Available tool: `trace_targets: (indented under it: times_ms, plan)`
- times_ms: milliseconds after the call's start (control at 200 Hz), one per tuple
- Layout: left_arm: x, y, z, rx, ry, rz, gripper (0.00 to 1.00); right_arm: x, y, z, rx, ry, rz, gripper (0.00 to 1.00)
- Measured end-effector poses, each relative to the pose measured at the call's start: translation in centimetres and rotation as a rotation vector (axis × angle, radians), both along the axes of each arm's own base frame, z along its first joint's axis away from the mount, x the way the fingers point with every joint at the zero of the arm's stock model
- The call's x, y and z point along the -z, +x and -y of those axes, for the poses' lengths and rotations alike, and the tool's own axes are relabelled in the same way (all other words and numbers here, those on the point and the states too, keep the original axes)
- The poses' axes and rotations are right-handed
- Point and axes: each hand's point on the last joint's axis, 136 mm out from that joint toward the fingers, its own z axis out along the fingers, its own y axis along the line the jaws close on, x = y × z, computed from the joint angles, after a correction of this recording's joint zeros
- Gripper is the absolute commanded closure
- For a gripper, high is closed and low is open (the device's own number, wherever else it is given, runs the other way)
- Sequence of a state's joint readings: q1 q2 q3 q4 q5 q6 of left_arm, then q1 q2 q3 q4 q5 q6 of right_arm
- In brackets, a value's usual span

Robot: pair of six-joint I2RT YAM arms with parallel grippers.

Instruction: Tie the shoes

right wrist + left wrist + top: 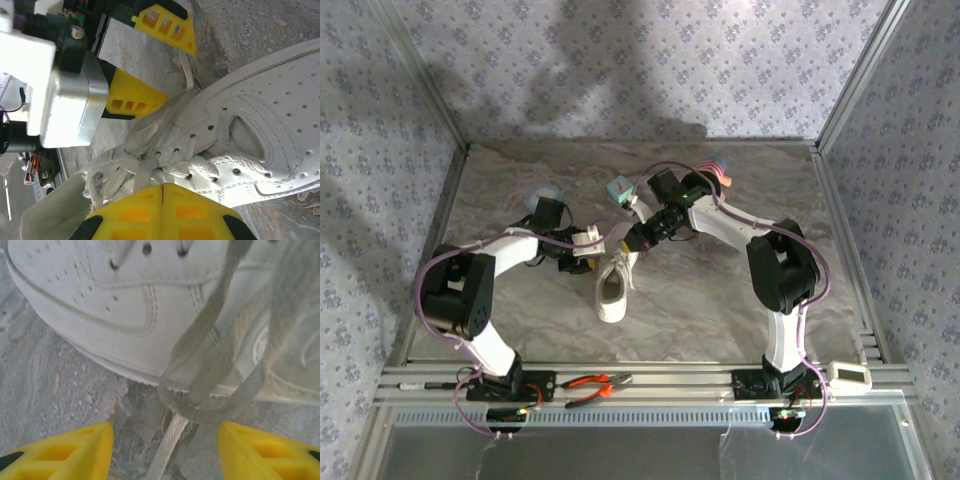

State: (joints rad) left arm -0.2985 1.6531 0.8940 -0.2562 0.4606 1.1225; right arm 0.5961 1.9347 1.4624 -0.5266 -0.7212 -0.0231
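Grey, stone-veined tabletop [720, 300] below me. The white sneaker [612, 290] sits sole-down near the middle, heel toward the near edge. Right beside its sole, a loop of lace [200, 412] trails down onto the surface. At the back right there's a dark round object with a pink and blue rim [718, 170]. Back left, a pale blue round thing [542, 193]. Red-handled pliers [595, 383] lie on the metal rails [670, 372] along the near edge.

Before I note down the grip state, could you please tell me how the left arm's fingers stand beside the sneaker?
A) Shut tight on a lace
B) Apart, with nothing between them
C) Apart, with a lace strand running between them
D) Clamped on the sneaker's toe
C: in the left wrist view the left fingers stand apart, and a lace from the sneaker runs down between them, unclamped.
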Motion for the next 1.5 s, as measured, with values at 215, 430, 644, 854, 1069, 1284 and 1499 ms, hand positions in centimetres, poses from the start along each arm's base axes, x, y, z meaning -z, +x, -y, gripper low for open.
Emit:
trace_targets:
  times_ms: [215, 430, 644, 854, 1069, 1284, 1499]
  plan:
    - [-0.1, -0.7, 1.2, 0.055, -0.010, 0.005, 0.45, 0.0, 0.3, 0.1, 0.014, 0.000, 0.000, 1.00]
    - [0.1, -0.9, 1.3, 0.063, -0.003, 0.010, 0.49, -0.1, 0.5, 0.2, 0.019, 0.002, 0.002, 1.00]
    - [0.7, -2.4, 1.6, 0.094, 0.025, -0.027, 0.95, 0.0, 0.7, 0.3, 0.025, -0.001, 0.004, 1.00]
    - [-0.8, -2.8, 1.2, 0.058, 0.014, -0.003, 1.00, 0.3, 1.5, 0.7, 0.052, -0.020, 0.023, 1.00]
    - [-4.4, -2.2, -1.7, -0.059, 0.003, 0.094, 1.00, 1.0, 2.0, 1.1, 0.086, -0.046, 0.037, 1.00]
    - [-5.1, -4.1, -2.9, -0.097, 0.024, 0.098, 1.00, 1.1, 2.3, 1.7, 0.120, -0.095, 0.094, 1.00]
    - [-5.9, -5.9, -4.0, -0.131, 0.051, 0.100, 1.00, 0.2, 2.2, 1.8, 0.142, -0.124, 0.169, 1.00]
